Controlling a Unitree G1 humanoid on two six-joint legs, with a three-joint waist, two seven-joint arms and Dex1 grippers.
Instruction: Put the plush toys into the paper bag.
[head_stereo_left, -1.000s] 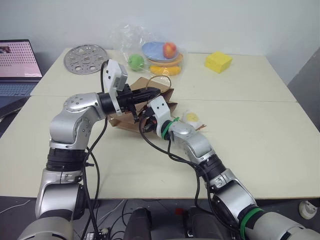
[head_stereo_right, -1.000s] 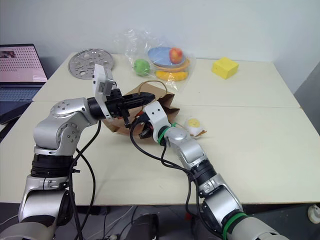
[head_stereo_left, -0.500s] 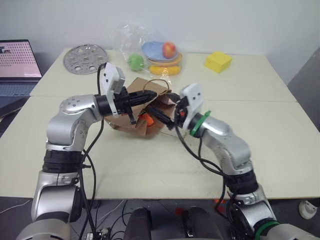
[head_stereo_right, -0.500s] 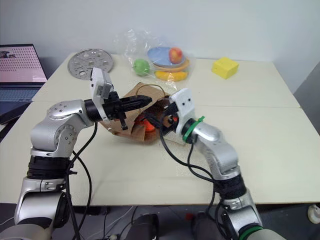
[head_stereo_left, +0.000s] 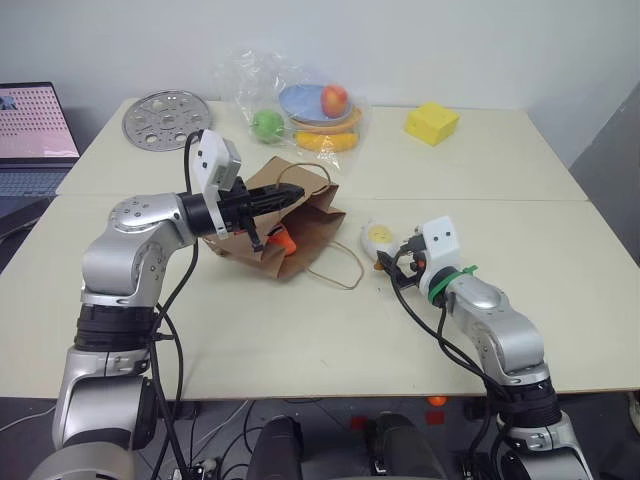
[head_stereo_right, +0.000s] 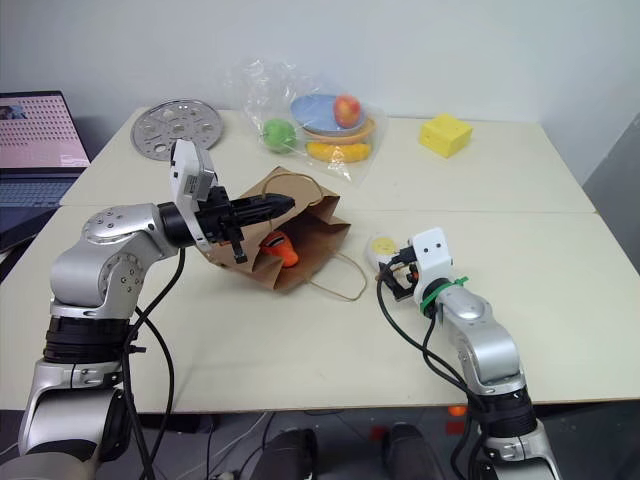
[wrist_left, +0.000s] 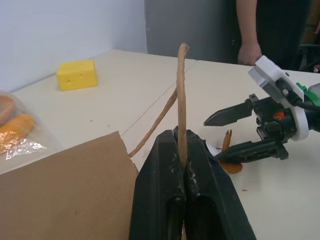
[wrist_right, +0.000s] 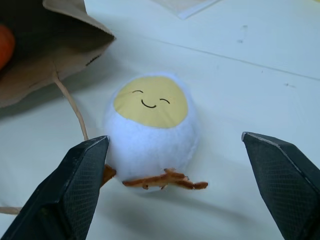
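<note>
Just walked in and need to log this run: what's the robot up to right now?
It is packing plush toys into the paper bag. The left tool is shut on the bag's handle, holding the mouth up. The orange carrot toy already lies inside. The right tool is open on either side of the white-and-yellow toy, which sits on the table beside the bag, not yet gripped.

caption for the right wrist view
Open right gripper lined up on the egg toy beside the paper bag.

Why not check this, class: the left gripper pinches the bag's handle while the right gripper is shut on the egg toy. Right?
One error: the right gripper is open, its fingers either side of the egg toy, as the right wrist view shows. The left gripper does pinch the handle.
</note>
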